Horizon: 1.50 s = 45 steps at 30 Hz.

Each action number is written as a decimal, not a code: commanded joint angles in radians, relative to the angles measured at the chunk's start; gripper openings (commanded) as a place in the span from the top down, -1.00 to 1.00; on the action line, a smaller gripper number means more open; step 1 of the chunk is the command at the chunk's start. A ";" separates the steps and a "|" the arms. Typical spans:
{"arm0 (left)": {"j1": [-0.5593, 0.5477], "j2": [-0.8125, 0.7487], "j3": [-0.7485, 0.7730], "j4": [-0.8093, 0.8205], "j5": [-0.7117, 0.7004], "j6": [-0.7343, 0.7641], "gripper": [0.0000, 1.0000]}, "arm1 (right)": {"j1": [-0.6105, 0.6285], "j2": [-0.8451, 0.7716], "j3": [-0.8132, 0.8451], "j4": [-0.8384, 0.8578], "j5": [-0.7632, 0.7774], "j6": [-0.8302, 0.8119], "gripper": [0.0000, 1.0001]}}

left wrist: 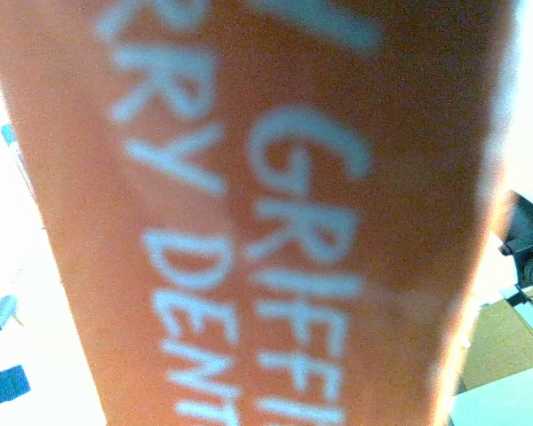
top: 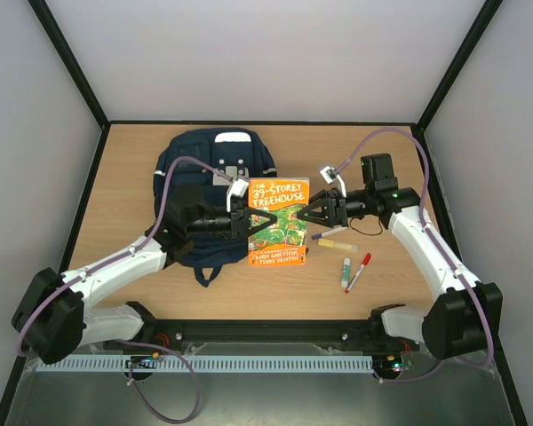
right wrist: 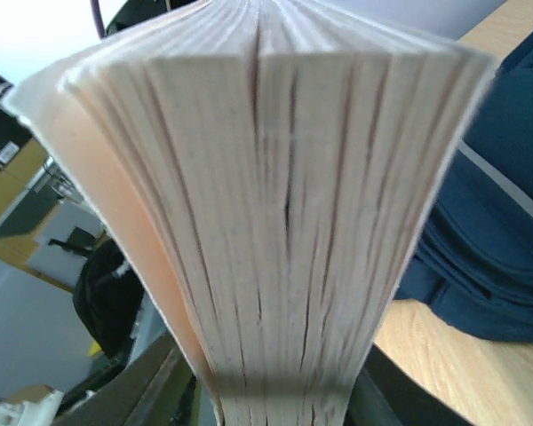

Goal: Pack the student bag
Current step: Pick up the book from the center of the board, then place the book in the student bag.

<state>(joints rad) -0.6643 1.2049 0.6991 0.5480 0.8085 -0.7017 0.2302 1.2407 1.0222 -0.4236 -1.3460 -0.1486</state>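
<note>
An orange paperback book point(top: 280, 222) is held up off the table between both grippers, its cover facing the top camera. My left gripper point(top: 251, 222) is shut on its spine side; the left wrist view is filled by the orange spine point(left wrist: 275, 222) with white lettering, and the fingers are hidden there. My right gripper point(top: 307, 213) is shut on the page edge; the fanned pages point(right wrist: 284, 204) narrow where its dark fingers point(right wrist: 151, 382) pinch them. The navy student bag point(top: 204, 164) lies flat on the table behind and left of the book, partly under the left arm, and shows as blue fabric point(right wrist: 497, 231).
On the wooden table right of the book lie a grey pen point(top: 329, 233), a yellow stick point(top: 338, 244), a green-capped marker point(top: 346, 272) and a red marker point(top: 359, 272). Black frame rails and white walls enclose the table point(top: 124, 177).
</note>
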 commanded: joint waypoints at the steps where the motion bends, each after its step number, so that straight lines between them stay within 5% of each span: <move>1: 0.003 0.018 0.009 0.091 -0.018 -0.005 0.95 | 0.000 0.004 -0.012 0.020 -0.030 0.025 0.33; 5: 0.003 0.036 0.025 0.020 -0.067 0.020 0.83 | 0.000 0.005 -0.014 0.046 -0.005 0.061 0.66; 8: 0.003 0.044 0.046 -0.085 -0.140 0.062 0.31 | -0.003 0.006 -0.010 0.059 0.031 0.078 0.92; 11: 0.007 0.036 0.068 -0.206 -0.231 0.106 -0.10 | -0.030 0.004 -0.015 0.082 0.101 0.099 0.98; 16: 0.035 0.001 0.117 -0.462 -0.431 0.190 -0.39 | -0.121 -0.002 -0.072 0.139 0.246 0.086 0.98; 23: 0.210 -0.079 0.107 -0.752 -0.686 0.209 -0.55 | -0.138 -0.078 -0.163 0.201 0.423 0.034 0.98; 26: 0.328 -0.112 0.057 -0.795 -0.740 0.184 -0.72 | -0.140 -0.123 -0.208 0.233 0.433 0.035 0.98; 34: 0.604 -0.072 -0.013 -0.841 -0.803 0.099 -0.71 | -0.152 -0.154 -0.243 0.244 0.418 0.035 0.98; 45: 0.626 0.025 -0.150 -0.719 -0.706 -0.016 -0.58 | -0.153 -0.146 -0.241 0.230 0.413 0.012 0.98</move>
<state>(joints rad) -0.0395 1.2041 0.5915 -0.2230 0.0422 -0.6643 0.0822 1.1053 0.7803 -0.2295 -0.8871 -0.1162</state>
